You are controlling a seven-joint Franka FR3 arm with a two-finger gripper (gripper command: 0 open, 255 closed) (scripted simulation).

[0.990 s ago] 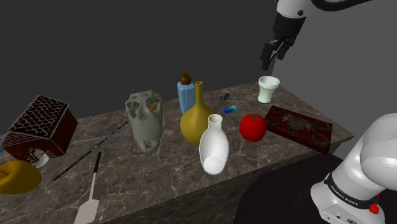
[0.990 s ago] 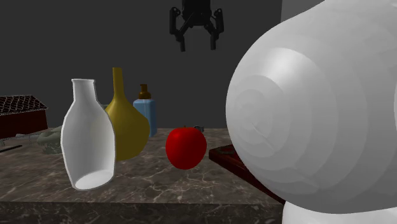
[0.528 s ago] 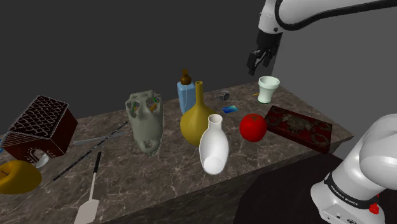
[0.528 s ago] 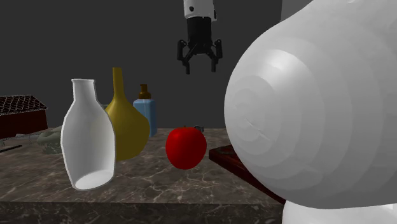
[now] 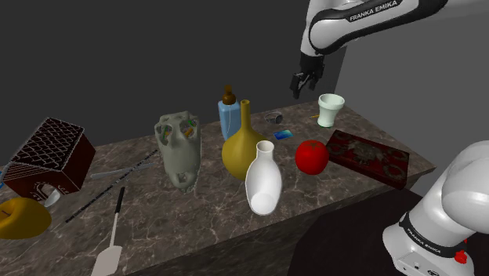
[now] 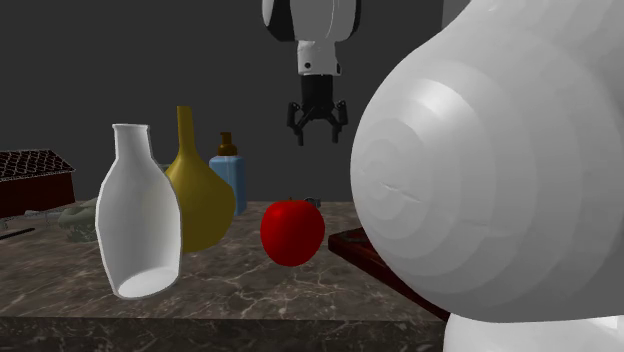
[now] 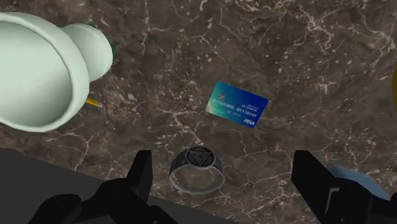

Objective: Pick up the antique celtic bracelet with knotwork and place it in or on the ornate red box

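- Shoulder view: the pincer point(image 5: 304, 87) has shifted toward 9 o'clock, slightly lower.
- Second exterior view: the pincer point(image 6: 318, 137) has descended toward 6 o'clock.
- The lettered forearm point(image 5: 368, 16) has swung into the shoulder view.

Dark veined stone tabletop point(image 5: 204, 216): white vase point(image 5: 263, 179) at the front, yellow long-necked vase point(image 5: 243, 145) just behind it, blue bottle point(image 5: 229, 118) with a brown stopper behind that, red apple point(image 5: 311, 157) to the shoulder view's right of the white vase. Pale green cup point(image 5: 330, 109) upright near the far edge, blue card point(image 7: 236, 105) flat near it, pencil point(image 7: 94, 102) tip beside the cup's foot. Toward the shoulder view's left: grey-green animal skull point(image 5: 179, 149), dark red lattice basket point(image 5: 48, 155), yellow rounded object point(image 5: 22, 216), spatula point(image 5: 111, 243) lying flat.
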